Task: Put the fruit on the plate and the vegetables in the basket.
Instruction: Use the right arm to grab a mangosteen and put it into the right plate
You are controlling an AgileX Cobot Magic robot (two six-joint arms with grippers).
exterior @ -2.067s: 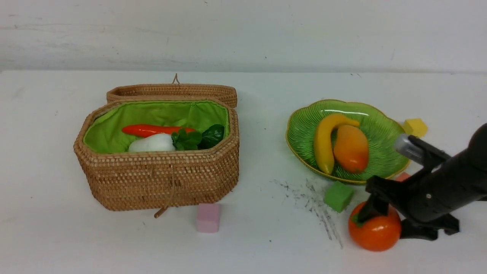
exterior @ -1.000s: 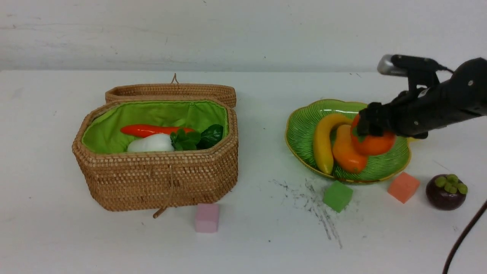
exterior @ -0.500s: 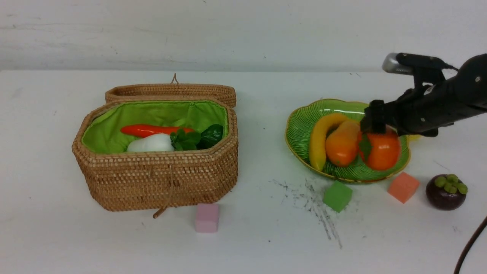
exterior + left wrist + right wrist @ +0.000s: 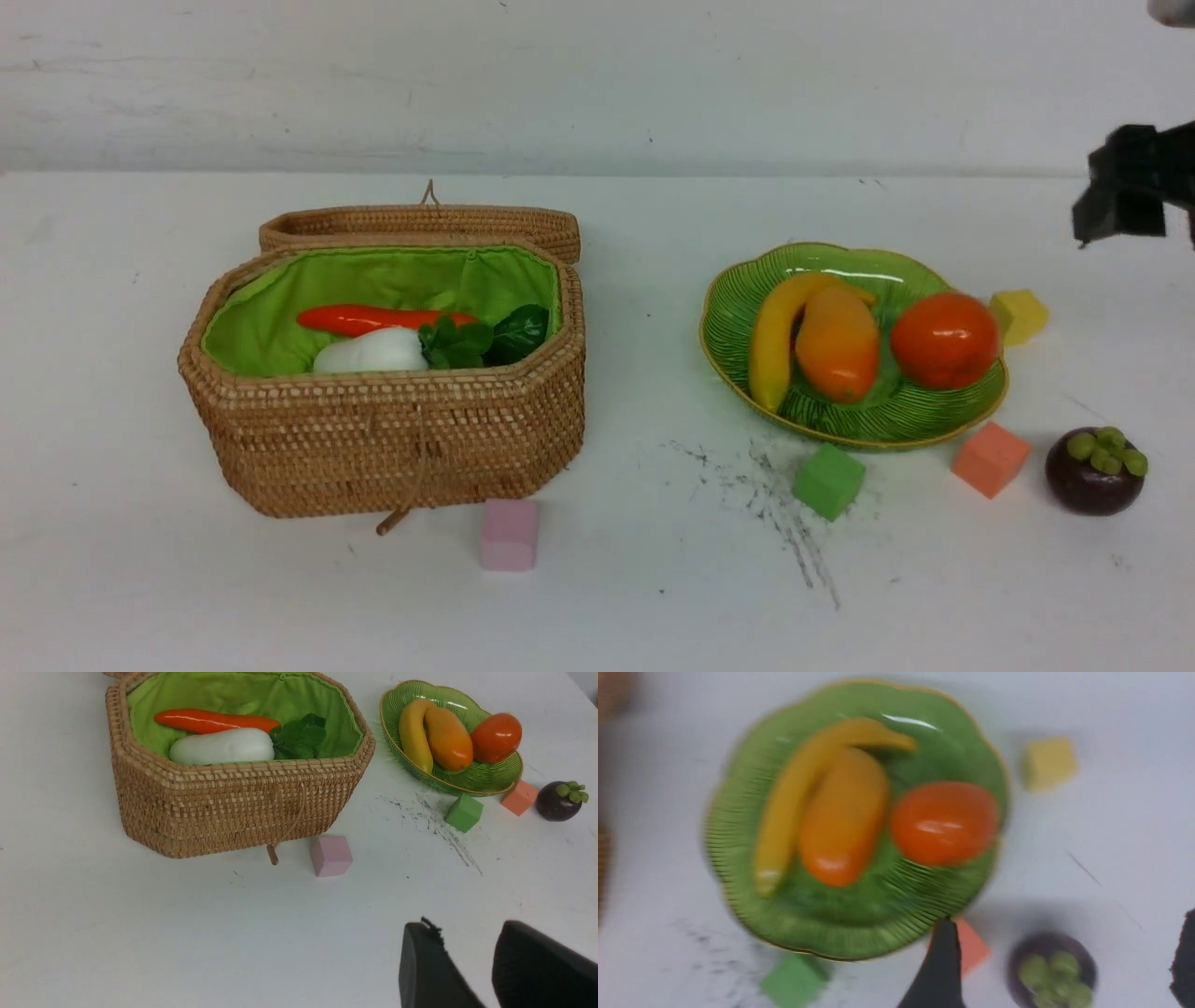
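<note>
Over the right-hand end of the white table point(image 4: 597, 607), the right pincer point(image 4: 1066, 917) hangs high, well clear of everything, black fingers spread wide and empty. The left pincer point(image 4: 467, 938) hovers over bare table on the near side, fingers slightly apart, holding nothing.

Well away from both, on the robot's left, sits the basket point(image 4: 392, 439). It is octagonal, of tight tan weave lined in bright green cloth, and its lid point(image 4: 420, 224) is thrown back behind it. Inside lie a glossy red-orange carrot point(image 4: 364, 319) and a smooth white radish point(image 4: 373, 353) with dark leaves.

Below the right pincer and towards the centre lies the plate point(image 4: 738, 317), ribbed green glass with a scalloped gold rim. It carries a long yellow banana point(image 4: 775, 345), touching an oval orange mango point(image 4: 837, 343), and a round orange-red persimmon point(image 4: 943, 339) just beside them.

On the table near the plate's right front rests the dark purple mangosteen point(image 4: 1088, 467), topped with green knobs. It is untouched beneath the raised right arm.

Matte cubes lie scattered: pink point(image 4: 509, 534) before the basket, and green point(image 4: 828, 481), orange point(image 4: 990, 459) and yellow point(image 4: 1019, 315) around the plate.
</note>
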